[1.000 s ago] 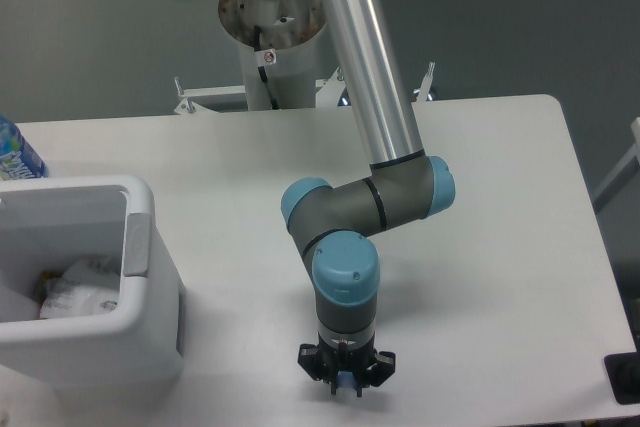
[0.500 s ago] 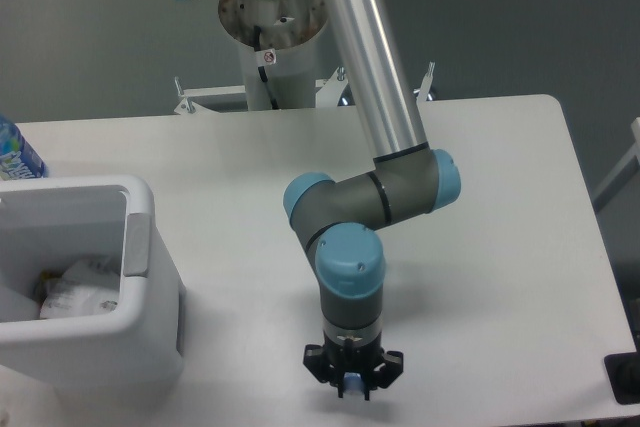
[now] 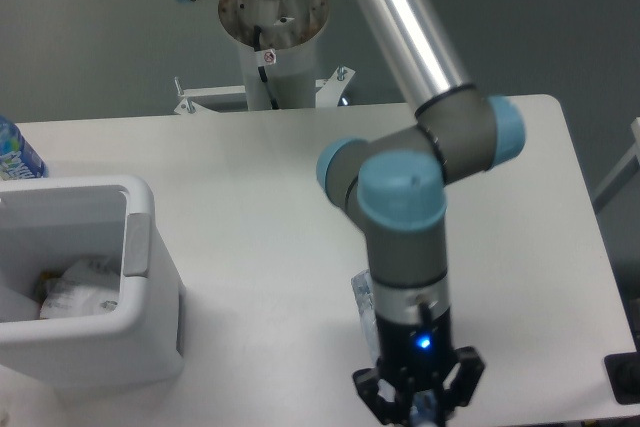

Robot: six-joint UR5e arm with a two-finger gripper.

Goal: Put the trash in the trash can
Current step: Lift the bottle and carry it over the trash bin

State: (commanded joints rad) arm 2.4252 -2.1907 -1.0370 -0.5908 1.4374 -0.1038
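The white trash can (image 3: 140, 247) stands at the table's left front, and a crumpled white wad (image 3: 85, 287) lies inside it. My gripper (image 3: 418, 412) points down at the bottom edge of the frame, right of centre, with its fingertips cut off by that edge. A bluish clear piece shows between the fingers. One end of the flattened clear bottle (image 3: 362, 297) sticks out up and to the left from behind my wrist. The gripper looks shut on the bottle's other end, which is mostly hidden by the wrist. The trash can is far to the left of the gripper in the frame.
A blue-labelled bottle (image 3: 15, 155) stands at the far left edge behind the trash can. The arm's base post (image 3: 275, 47) rises behind the table's back edge. A dark object (image 3: 625, 377) sits at the table's right front corner.
The wrist and gripper have risen toward the camera and shifted right. The clear bottle's end now shows beside the wrist.
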